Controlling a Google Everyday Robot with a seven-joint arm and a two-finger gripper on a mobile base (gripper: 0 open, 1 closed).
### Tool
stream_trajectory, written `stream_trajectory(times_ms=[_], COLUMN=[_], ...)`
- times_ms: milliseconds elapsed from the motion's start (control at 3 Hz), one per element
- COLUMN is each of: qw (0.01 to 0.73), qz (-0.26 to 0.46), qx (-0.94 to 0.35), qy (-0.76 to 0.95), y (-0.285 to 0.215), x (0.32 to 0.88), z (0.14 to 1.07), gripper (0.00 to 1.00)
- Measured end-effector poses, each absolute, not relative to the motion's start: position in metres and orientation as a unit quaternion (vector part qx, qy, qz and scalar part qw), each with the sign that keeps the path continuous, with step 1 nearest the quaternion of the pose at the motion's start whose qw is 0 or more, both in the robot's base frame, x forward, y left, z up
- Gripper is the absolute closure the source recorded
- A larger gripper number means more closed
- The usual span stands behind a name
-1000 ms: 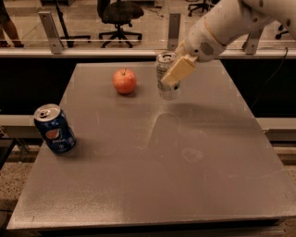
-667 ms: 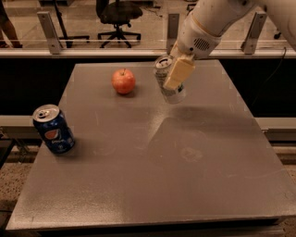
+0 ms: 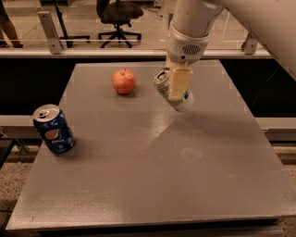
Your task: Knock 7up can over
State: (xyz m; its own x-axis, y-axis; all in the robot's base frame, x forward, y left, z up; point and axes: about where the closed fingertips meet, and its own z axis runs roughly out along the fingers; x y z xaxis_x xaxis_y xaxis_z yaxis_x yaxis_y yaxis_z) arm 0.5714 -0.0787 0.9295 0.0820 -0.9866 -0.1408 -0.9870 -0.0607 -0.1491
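The 7up can (image 3: 186, 103), silver-white with green markings, is tilted steeply at the back middle of the grey table (image 3: 148, 176). Its silver top (image 3: 160, 77) points up and to the left, and its base is low, near the table. My gripper (image 3: 178, 90) reaches down from the white arm (image 3: 187, 32) and lies right against the front of the can, covering its middle. The can is held, not only pushed.
A red apple (image 3: 123, 81) sits to the left of the can. A blue Pepsi can (image 3: 53, 129) stands upright near the table's left edge. Behind the table are a rail and office chairs (image 3: 118, 14).
The arm has turned at the wrist. The 7up can has moved with it and tipped further, its top leaning left. The apple and Pepsi can have not moved.
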Motion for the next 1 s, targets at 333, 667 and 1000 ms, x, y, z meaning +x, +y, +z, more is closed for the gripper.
stream_trajectory(times_ms=[333,667,1000], qw=[0.071,0.047,0.028], qz=[-0.026,-0.039,-0.047], qx=[-0.745,-0.757,-0.765], qy=[0.662,0.651,0.642], y=[-0.076,-0.074,-0.072], x=[0.562,0.557,0.553], z=[0.921,0.911,0.901], gripper=[0.58,0.36,0.12])
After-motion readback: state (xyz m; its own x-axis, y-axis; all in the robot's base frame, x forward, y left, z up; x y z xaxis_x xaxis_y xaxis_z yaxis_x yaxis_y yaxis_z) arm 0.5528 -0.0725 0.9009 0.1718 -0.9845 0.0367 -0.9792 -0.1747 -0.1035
